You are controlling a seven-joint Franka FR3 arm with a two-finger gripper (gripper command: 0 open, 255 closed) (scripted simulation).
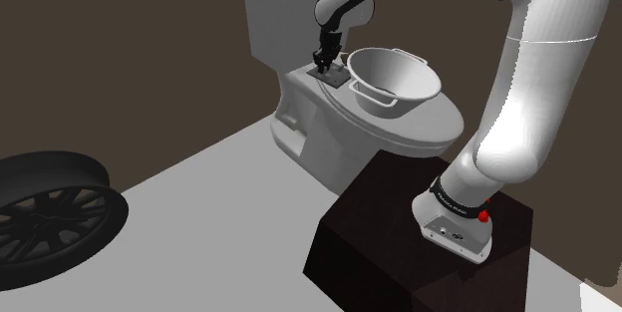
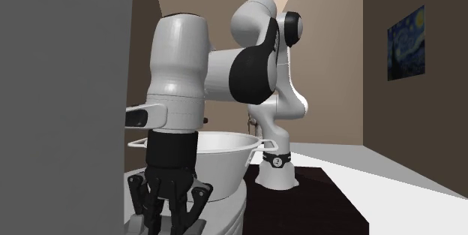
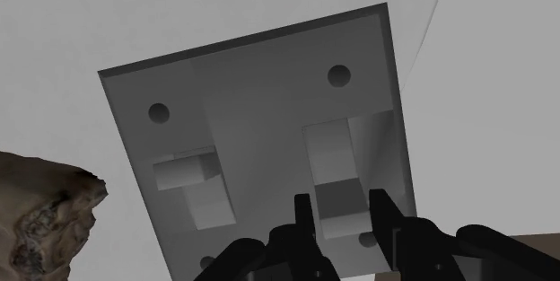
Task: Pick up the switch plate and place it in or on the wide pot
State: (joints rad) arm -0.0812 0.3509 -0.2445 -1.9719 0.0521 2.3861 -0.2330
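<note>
Gripper (image 3: pixel 345 221): pointing down, low over the plate (image 3: pixel 260 100). Fingers (image 3: pixel 305 221) drawn narrow, one on each side of one toggle (image 3: pixel 328 153), at or very near its flanks. Reads as a clasp on that toggle; plate not lifted, lying flat

Plate: grey, two toggles, screw holes at the corners, close to square. Directly under the gripper, so no sideways reach is left. Toggles' long axes run away from the hand; the fingers close across the short width. The grip is off-centre on the plate, toward the side away from the second toggle (image 3: pixel 188 173), so I'd expect the plate to tip when raised

Support: plate rests on the white toilet (image 1: pixel 419 131), at the end toward the shoulder view's left, near the curved edge

Pot (image 1: pixel 399 96): pale, wide, open-topped, on the same toilet just beside the plate, toward the shoulder view's right. Its rim stands above the plate and one handle (image 1: pixel 349 58) sits right by the gripper. Likely need: straight lift above the rim first, then a short carry across

Room: open above the pot; tank (image 1: pixel 289 11) close behind. Stand (image 1: pixel 399 220) and wheel (image 1: pixel 50 210) are well apart from the path
</note>
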